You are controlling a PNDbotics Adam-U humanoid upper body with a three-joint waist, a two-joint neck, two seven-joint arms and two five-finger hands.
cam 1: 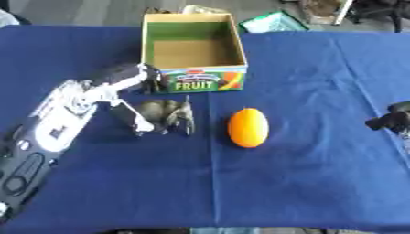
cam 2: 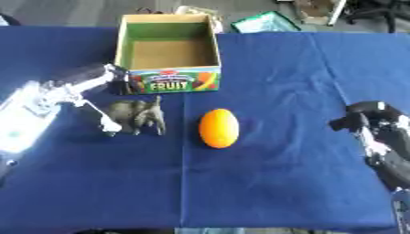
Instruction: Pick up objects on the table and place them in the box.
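The small grey-brown animal figurine [cam 1: 169, 115], standing before the open cardboard fruit box [cam 1: 192, 48] beside the smooth orange egg-shaped object [cam 1: 247, 127], is bracketed by the left hand's [cam 1: 128, 98] spread fingers; judged rigid and light, it is best gripped across the body.

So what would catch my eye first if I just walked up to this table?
Probably the bright orange fruit, lying alone mid-table on the blue cloth. Just left of it, the robot's left hand reaches at a small grey animal figure. Behind both stands an open box marked FRUIT, with nothing inside.
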